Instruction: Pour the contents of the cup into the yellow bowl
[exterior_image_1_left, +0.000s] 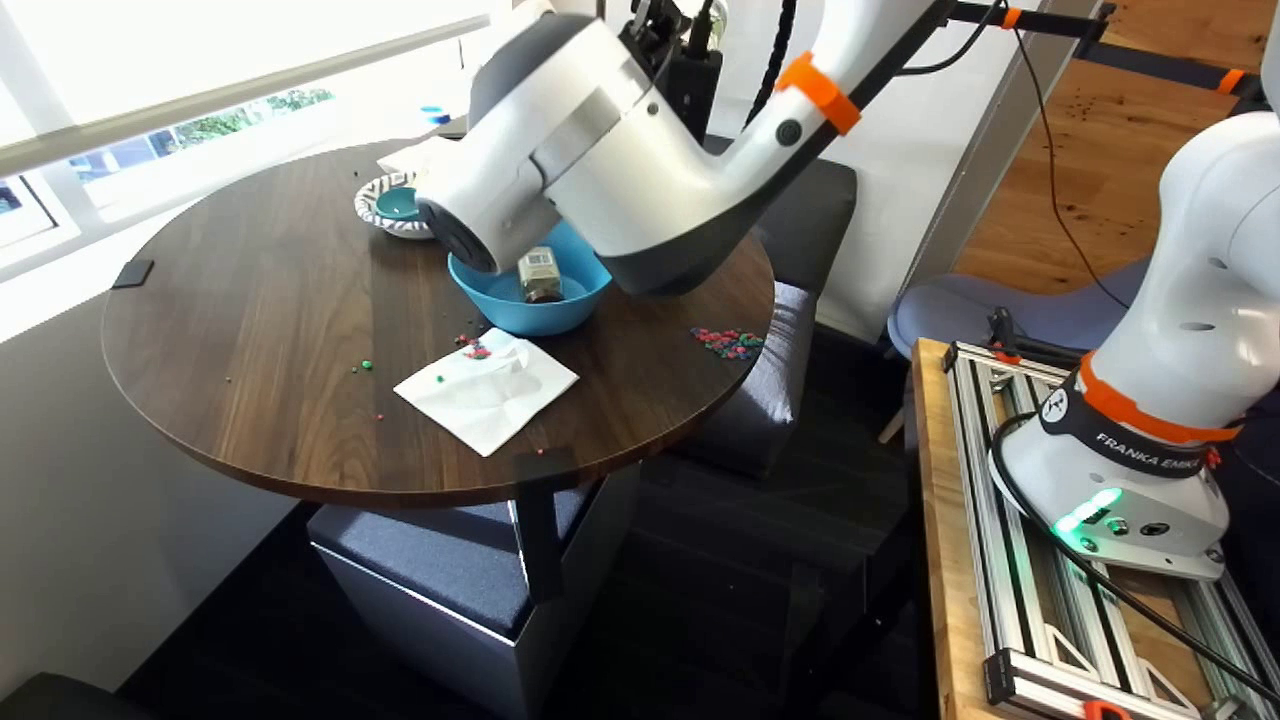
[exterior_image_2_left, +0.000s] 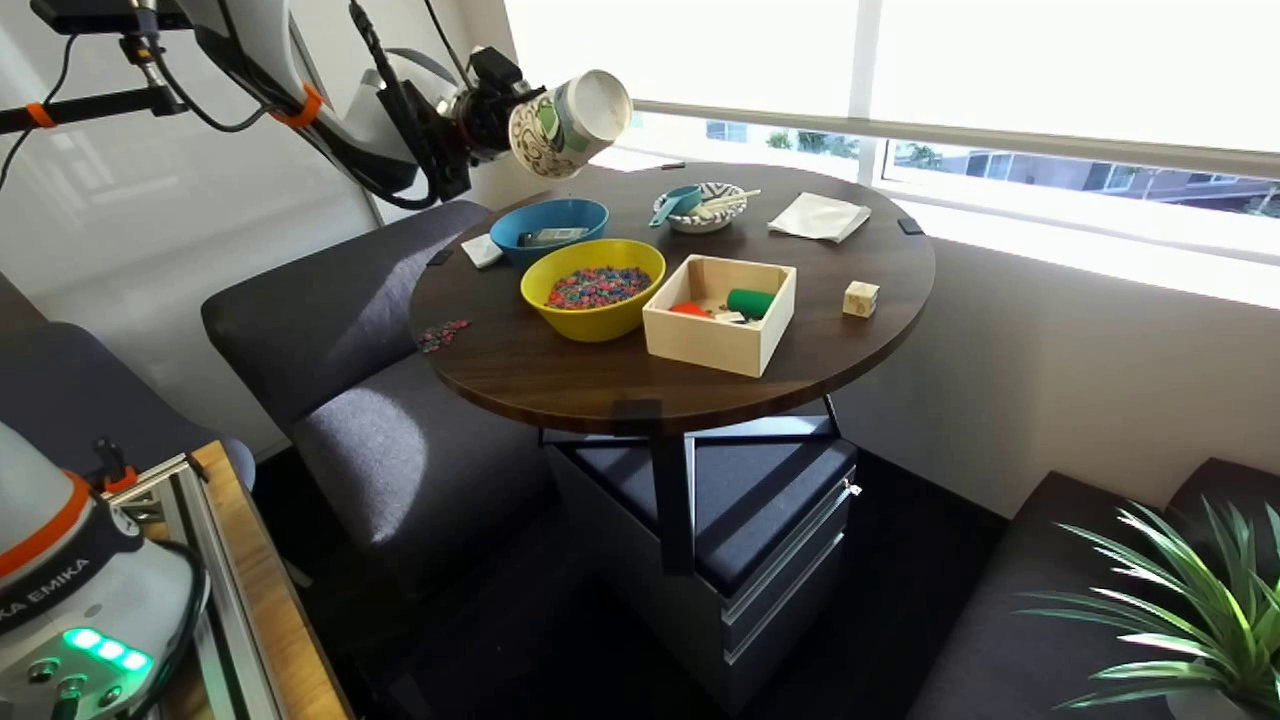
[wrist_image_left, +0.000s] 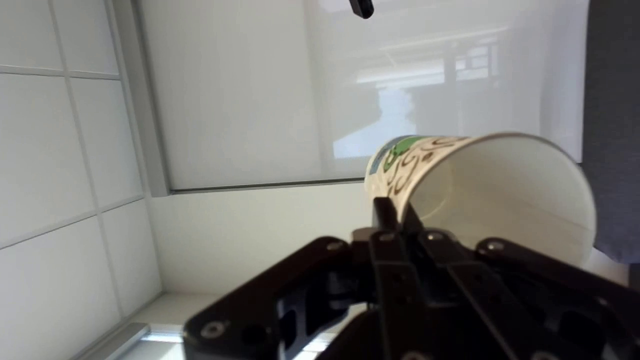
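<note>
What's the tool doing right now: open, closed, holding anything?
Tool: closed, holding the patterned paper cup by its edge.

The white paper cup (exterior_image_2_left: 560, 130), printed green and brown, is tipped well over, its rim pinched between the fingers (wrist_image_left: 384, 214) (the pale inside shows). Well below the fingers, the bright yellow bowl (exterior_image_2_left: 590, 322) stands upright, holding small multicoloured bits (exterior_image_2_left: 598, 288).
</note>
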